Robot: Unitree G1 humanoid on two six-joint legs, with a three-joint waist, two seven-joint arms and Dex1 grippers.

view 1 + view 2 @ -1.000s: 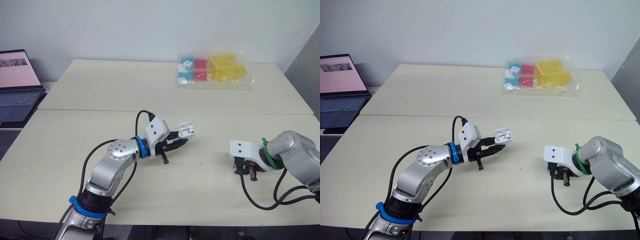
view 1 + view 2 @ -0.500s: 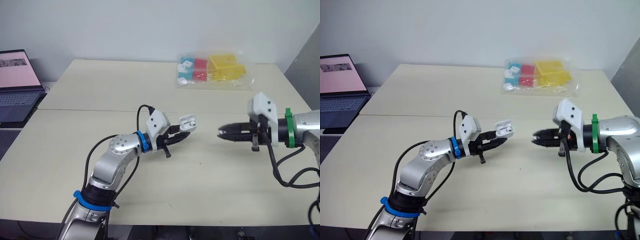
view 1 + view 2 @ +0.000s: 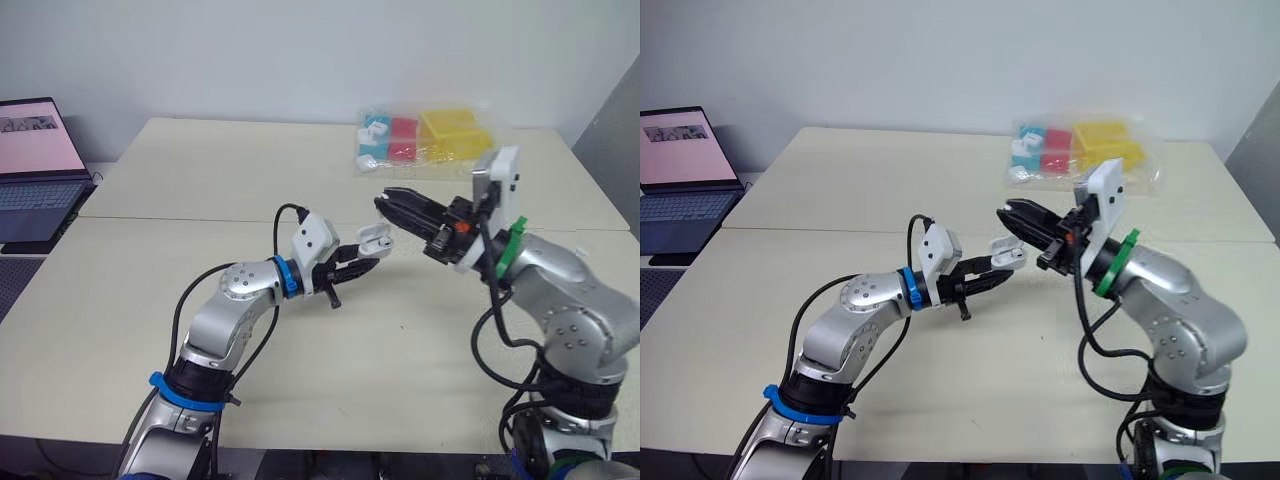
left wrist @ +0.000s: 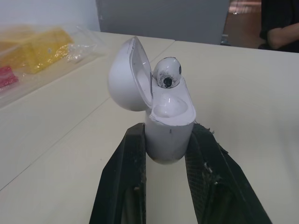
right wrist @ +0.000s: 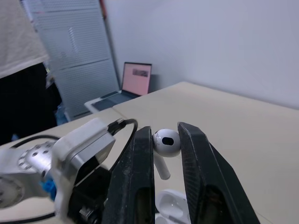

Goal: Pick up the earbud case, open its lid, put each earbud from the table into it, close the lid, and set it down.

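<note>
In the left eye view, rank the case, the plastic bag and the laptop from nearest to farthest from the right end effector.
From the right end effector:
1. Case, just below its tips, in the middle.
2. Bag, farther back, slightly right.
3. Laptop, far off on the left.

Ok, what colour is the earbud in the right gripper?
White earbud, clearest in the right wrist view.
</note>
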